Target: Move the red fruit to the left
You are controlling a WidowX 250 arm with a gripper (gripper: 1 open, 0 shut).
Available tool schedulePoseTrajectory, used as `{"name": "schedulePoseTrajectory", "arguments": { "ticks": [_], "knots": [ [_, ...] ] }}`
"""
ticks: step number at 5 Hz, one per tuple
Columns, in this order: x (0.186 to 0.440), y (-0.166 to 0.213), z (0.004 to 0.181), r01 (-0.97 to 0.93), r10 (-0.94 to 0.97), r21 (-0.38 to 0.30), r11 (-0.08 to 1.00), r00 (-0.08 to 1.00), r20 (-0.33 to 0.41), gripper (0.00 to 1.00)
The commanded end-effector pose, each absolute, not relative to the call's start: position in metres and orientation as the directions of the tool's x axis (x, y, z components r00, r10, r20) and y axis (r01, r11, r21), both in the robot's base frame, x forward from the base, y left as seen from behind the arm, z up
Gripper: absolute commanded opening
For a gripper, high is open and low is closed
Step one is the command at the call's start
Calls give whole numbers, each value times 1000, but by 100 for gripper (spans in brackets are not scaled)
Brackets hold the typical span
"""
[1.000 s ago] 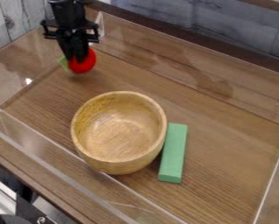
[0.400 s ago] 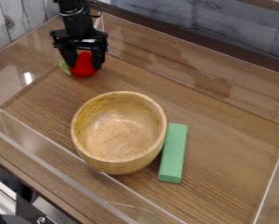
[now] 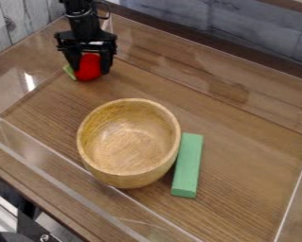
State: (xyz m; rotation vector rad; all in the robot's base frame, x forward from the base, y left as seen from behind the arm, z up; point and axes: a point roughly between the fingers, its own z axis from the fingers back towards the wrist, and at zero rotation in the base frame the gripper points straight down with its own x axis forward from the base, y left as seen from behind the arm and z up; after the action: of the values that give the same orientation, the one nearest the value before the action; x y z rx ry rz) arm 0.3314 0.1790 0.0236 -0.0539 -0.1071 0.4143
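So the black pincer sits in the upper left of the frame, jaws spread apart around the small round red toy fruit, which rests on the brown wooden bench. The round wooden bowl and green rectangular block sit lower down, well apart from it.

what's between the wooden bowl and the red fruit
Nothing: in the camera view only bare table separates the wooden bowl from the red fruit.

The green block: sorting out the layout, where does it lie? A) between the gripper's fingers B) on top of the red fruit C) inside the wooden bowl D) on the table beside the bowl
D: the green block lies flat on the table just beside the wooden bowl.
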Motion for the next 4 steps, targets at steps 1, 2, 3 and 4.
{"name": "schedulePoseTrajectory", "arguments": {
  "ticks": [1,2,3,4],
  "knots": [
    [324,186,13,-437,443,-79,896,893,85,0],
    [315,187,9,-461,468,-89,883,881,76,0],
    [305,190,7,-497,503,-93,863,862,64,100],
    [295,193,7,-531,537,-96,842,842,51,100]
  ]
}}
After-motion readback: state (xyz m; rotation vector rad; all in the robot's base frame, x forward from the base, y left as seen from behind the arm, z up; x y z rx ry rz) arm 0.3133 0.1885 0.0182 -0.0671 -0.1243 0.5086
